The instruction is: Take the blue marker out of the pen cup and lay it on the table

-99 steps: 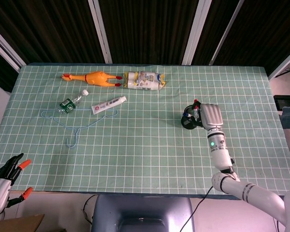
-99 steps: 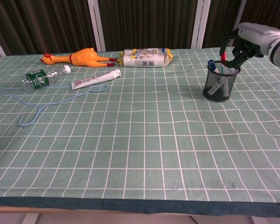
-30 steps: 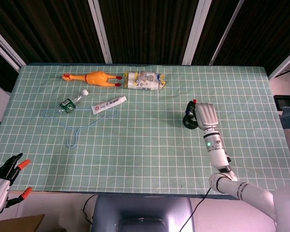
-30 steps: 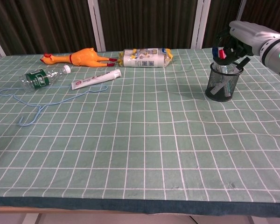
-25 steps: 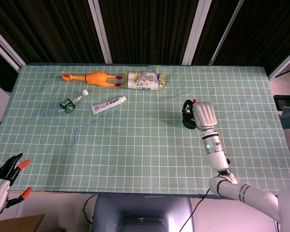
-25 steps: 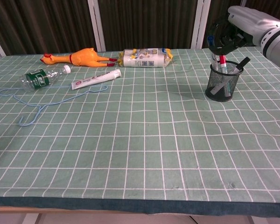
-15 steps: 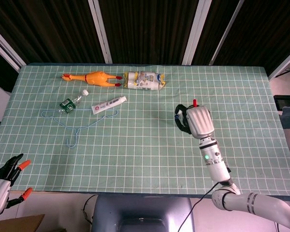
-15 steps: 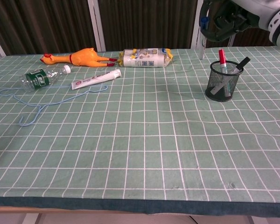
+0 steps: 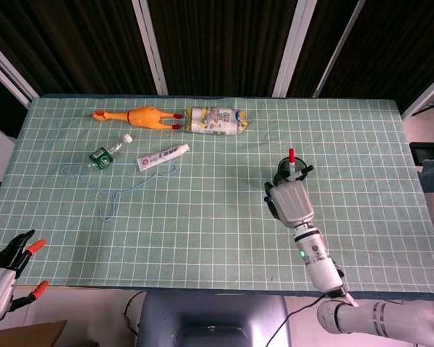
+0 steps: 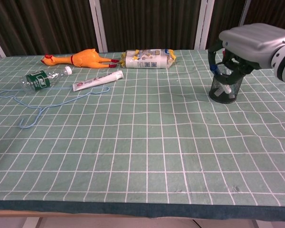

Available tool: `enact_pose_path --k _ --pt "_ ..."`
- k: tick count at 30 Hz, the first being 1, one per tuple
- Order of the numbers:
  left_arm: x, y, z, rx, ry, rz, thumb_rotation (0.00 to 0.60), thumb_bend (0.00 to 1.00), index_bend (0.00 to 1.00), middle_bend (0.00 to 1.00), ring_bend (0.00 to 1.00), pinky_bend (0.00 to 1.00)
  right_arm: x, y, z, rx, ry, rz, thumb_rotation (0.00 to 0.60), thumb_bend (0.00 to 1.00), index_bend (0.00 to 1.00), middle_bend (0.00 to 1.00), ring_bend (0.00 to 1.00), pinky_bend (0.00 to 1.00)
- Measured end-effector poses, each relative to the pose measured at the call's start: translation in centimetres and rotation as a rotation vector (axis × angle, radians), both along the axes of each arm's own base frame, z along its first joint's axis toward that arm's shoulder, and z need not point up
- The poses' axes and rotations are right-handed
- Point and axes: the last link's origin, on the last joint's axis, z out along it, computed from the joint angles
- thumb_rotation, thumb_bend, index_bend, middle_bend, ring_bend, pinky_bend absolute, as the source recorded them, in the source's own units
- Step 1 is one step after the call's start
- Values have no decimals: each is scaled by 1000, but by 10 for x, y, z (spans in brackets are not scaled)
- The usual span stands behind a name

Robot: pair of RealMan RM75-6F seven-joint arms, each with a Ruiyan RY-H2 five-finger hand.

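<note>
The black mesh pen cup [image 9: 288,176] [image 10: 219,96] stands right of the table's middle, with a red marker [image 9: 291,155] sticking up out of it. My right hand [image 9: 290,203] [image 10: 249,46] hovers just on the near side of the cup, fingers curled around the blue marker. The marker's blue cap [image 10: 213,70] peeks out at the left of the fingers; its white lower end shows below them. In the chest view the hand covers the cup's top. My left hand [image 9: 5,275] hangs off the table's near left corner, fingers spread and holding nothing.
At the far left lie a rubber chicken [image 9: 139,116], a wrapped package [image 9: 215,120], a small bottle [image 9: 107,153], a toothpaste tube [image 9: 162,156] and a blue wire hanger [image 9: 114,189]. Bare green grid cloth [image 9: 202,224] stretches left of and in front of the cup.
The right hand closed on the blue marker in the cup, lifted it out up and to the left, then came down on the cup's near side, still holding it. The left hand stayed put.
</note>
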Motion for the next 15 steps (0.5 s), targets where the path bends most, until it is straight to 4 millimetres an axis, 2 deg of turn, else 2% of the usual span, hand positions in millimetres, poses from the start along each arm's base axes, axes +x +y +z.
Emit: enact_pose_path --k 6,15 --pt "0 0 0 1 -1 0 600 243 175 12 0 222 -17 3 -22 51 73 -117 600 1000 849 1000 1000 1000" --pt "0 0 0 0 0 -1 600 243 175 12 0 222 -37 -7 -45 91 125 -206 600 1000 833 1000 1000 1000"
